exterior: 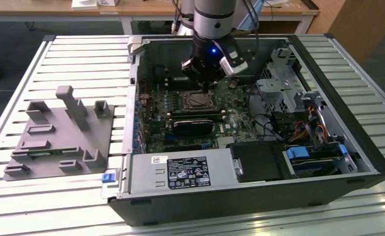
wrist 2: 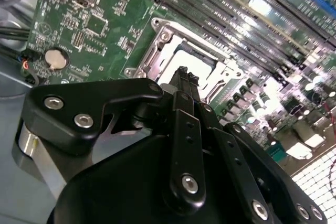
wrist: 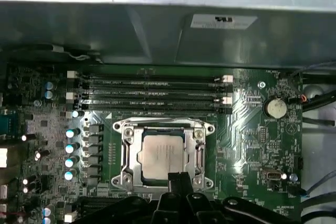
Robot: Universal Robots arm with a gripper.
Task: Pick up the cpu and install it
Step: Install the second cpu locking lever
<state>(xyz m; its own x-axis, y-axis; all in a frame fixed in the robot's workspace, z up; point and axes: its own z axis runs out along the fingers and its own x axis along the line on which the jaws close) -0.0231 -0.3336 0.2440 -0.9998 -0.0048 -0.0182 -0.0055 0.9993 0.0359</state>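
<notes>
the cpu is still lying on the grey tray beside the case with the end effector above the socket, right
Not quite. The cpu is sitting in the socket on the motherboard, not on the grey tray, as the first wrist view shows. The end effector is indeed above the socket.

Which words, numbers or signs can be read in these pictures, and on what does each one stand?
None can be read with certainty.
Large label on the power supply box, exterior view: print too small.
White sticker on the case wall, first wrist view: blurred.
White markings on the motherboard: too small.
Top of the cpu: faint print, unreadable.
</notes>
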